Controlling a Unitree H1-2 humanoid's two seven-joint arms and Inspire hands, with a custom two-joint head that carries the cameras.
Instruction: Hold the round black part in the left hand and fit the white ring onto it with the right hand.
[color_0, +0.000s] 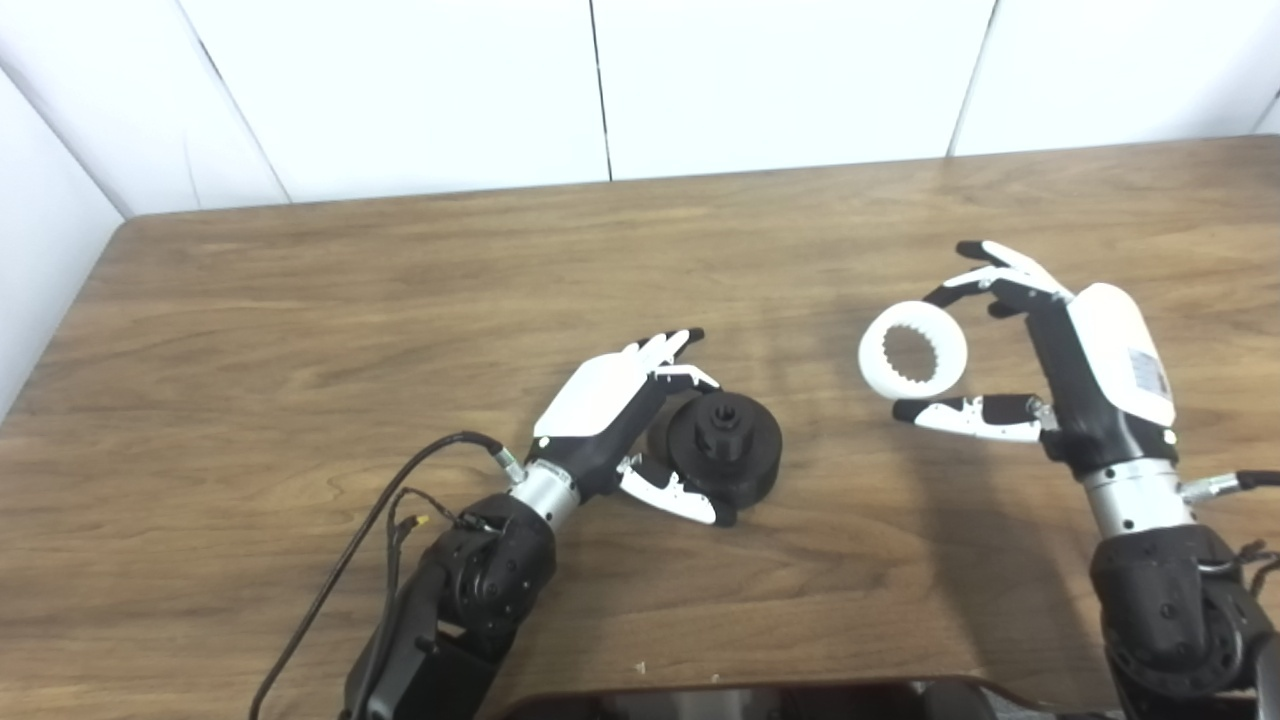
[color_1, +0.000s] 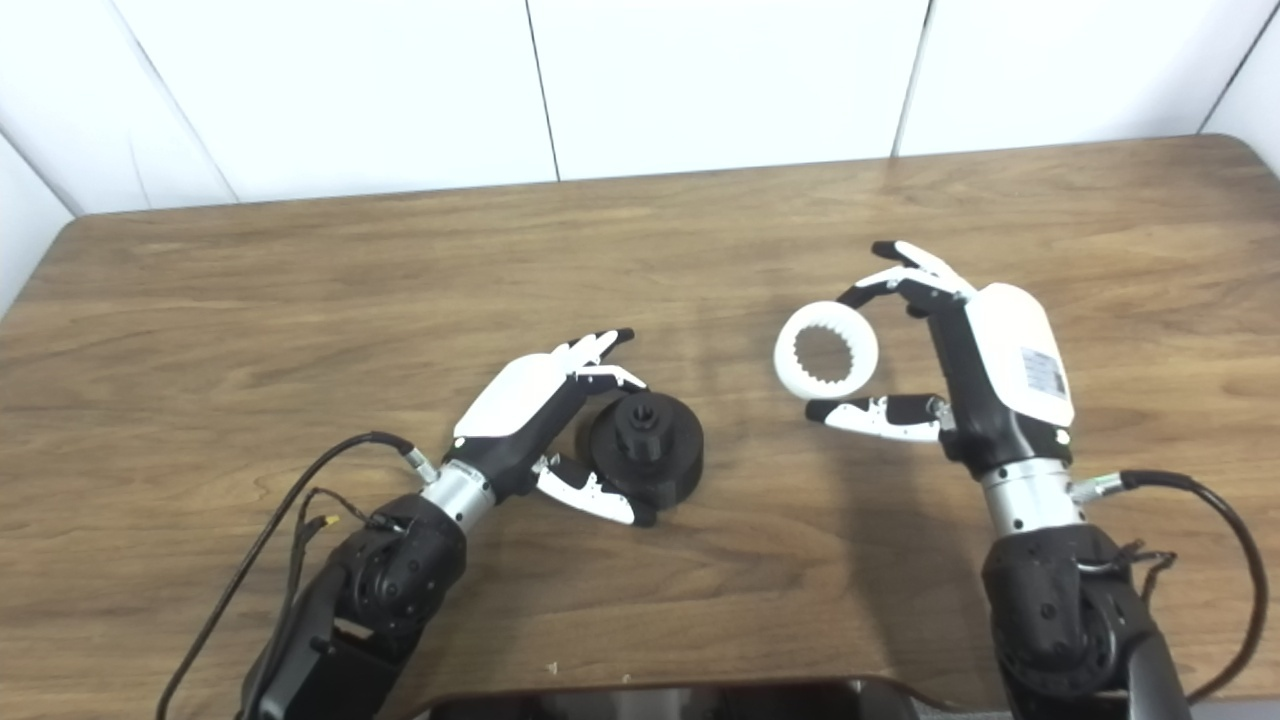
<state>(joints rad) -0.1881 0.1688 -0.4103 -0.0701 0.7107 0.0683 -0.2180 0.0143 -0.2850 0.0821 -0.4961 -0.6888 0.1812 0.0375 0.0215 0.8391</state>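
Observation:
The round black part (color_0: 735, 445) rests on the wooden table (color_0: 300, 330), near the centre, with a raised hub on top. My left hand (color_0: 610, 400) wraps it from the left: a curled finger touches its far side, the thumb lies along its near edge, and the other fingers stretch out past it. The white ring (color_0: 872, 355), toothed on its inner edge, is held above the table to the right of the part. My right hand (color_0: 1090, 370) pinches it, fingertips (color_0: 945, 293) at its top and the thumb under it. A gap of bare table separates ring and part.
White wall panels (color_0: 780, 80) stand behind the table's far edge. Loose black cables (color_0: 400, 500) run along my left forearm, and another leaves the right wrist (color_1: 1190, 495). A dark object (color_0: 750, 700) sits at the bottom edge of the picture.

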